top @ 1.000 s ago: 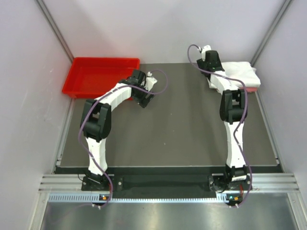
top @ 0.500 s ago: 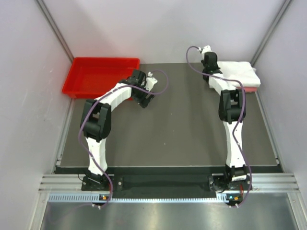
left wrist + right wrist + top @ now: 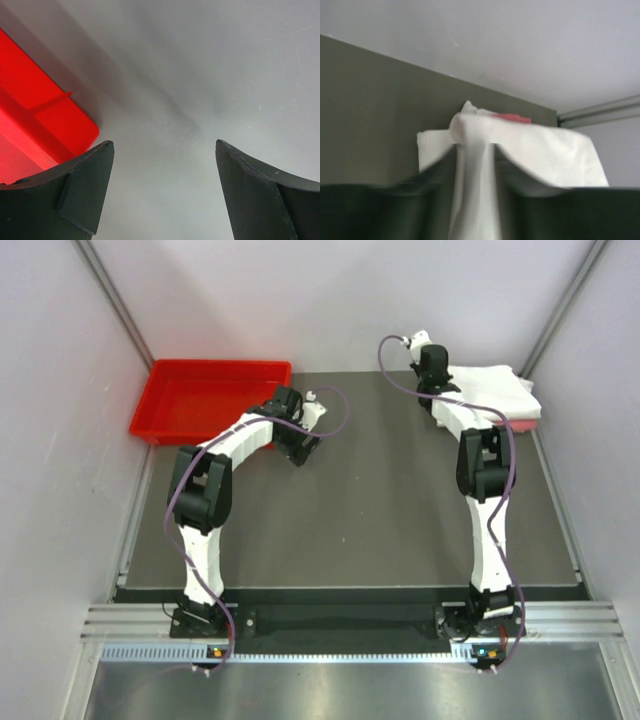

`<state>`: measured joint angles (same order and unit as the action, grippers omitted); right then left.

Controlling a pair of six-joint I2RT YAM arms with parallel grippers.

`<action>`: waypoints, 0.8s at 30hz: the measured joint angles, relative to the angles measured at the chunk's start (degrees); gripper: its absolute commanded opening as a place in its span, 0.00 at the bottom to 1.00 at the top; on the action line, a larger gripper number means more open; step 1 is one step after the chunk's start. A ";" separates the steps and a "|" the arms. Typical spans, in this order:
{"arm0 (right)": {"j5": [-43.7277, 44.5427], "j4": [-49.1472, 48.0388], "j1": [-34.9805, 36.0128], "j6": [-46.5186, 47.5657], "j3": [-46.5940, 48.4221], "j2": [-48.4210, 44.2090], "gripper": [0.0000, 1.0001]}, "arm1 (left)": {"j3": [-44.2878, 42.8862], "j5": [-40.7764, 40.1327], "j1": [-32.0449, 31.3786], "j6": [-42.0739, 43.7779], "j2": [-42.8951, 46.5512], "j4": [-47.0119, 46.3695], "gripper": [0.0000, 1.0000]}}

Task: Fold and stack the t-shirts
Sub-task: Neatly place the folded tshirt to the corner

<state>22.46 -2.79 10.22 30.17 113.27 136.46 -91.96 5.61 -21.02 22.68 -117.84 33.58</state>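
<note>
The white t-shirt (image 3: 495,390) lies folded at the table's far right corner, on top of the pink-red t-shirt (image 3: 527,421), of which only an edge shows. My right gripper (image 3: 442,373) is at the white shirt's left edge. In the right wrist view it (image 3: 475,167) is shut on a bunched fold of the white t-shirt (image 3: 530,147), with a sliver of the pink-red t-shirt (image 3: 512,117) behind. My left gripper (image 3: 300,448) hangs open and empty over bare table (image 3: 164,145), beside the red bin's corner.
The rigid red plastic bin (image 3: 210,398) stands at the far left and also shows in the left wrist view (image 3: 40,125). Grey walls close the table on the left, back and right. Metal rails run in the back corners.
My right gripper has lifted slightly with the white shirt's edge in it. The left arm has not moved.
</note>
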 measured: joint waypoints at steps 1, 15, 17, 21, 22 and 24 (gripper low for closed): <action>-0.33 0.63 -0.02 -0.39 1.25 0.66 0.55 | 0.00 0.00 0.09 0.02 -0.07 0.00 0.87; -21.79 13.29 -1.77 -9.73 0.11 -0.76 0.14 | -0.07 1.01 0.28 0.17 -1.73 1.27 0.86; -23.93 13.88 -2.67 -12.79 -2.43 -3.37 0.01 | -0.07 1.01 0.39 0.17 -1.73 1.36 0.86; -25.70 13.57 -5.05 -18.45 -8.55 -10.14 0.00 | -0.07 1.01 0.48 0.17 -1.73 1.38 0.86; -25.94 12.79 -5.60 -19.87 -10.67 -11.91 0.00 | -0.07 1.01 0.50 0.15 -1.73 1.38 0.86; -26.91 10.56 -6.95 -23.06 -16.83 -16.33 0.00 | -0.07 1.03 0.57 0.11 -1.73 1.42 0.86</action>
<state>-4.45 7.77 3.27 7.11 96.44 120.14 -92.03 6.63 -20.45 22.79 -119.57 35.00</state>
